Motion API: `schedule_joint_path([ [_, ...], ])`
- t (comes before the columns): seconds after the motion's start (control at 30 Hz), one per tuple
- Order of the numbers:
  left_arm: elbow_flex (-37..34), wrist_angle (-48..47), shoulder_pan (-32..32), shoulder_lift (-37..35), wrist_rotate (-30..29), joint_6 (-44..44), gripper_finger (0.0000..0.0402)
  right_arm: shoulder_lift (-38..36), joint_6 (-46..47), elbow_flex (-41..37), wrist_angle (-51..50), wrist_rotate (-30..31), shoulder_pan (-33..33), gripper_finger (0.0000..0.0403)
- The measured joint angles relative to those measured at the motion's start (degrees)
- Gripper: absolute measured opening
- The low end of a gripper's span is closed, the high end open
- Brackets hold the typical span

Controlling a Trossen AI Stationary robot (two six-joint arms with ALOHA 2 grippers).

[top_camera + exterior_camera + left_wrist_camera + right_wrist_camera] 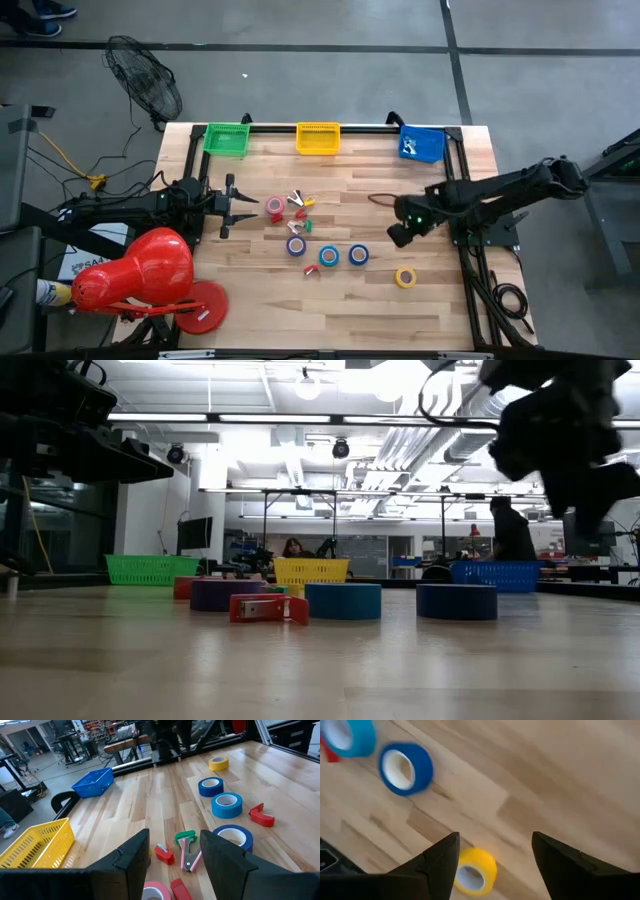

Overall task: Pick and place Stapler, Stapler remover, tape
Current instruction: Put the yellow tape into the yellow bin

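Your tape rolls lie loose mid-table, the pink roll (276, 206) just ahead of the spread, empty left gripper (226, 206), while the yellow roll (405, 278) sits apart near the spread, empty right gripper (397, 236) hovering above the wood.

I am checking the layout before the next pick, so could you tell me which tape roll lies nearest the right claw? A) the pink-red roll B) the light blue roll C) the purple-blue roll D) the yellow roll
D: the yellow roll lies alone on the table just below the open, empty right claw, and it shows close by that claw's own fingers in the right wrist view, while the other rolls lie farther left.
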Motion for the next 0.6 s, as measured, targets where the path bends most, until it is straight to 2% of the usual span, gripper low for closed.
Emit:
schedule_joint_path([
  [0.3,0.0,0.02,0.0,-0.02,0.02,0.02,0.0172,2.81,19.52,-0.24,-2.78,-1.71,12.0,0.024],
  [0.6,0.0,0.0,0.02,0.0,0.0,0.0,0.0172,7.84,28.66,-0.24,-0.29,-2.88,18.65,0.024],
])
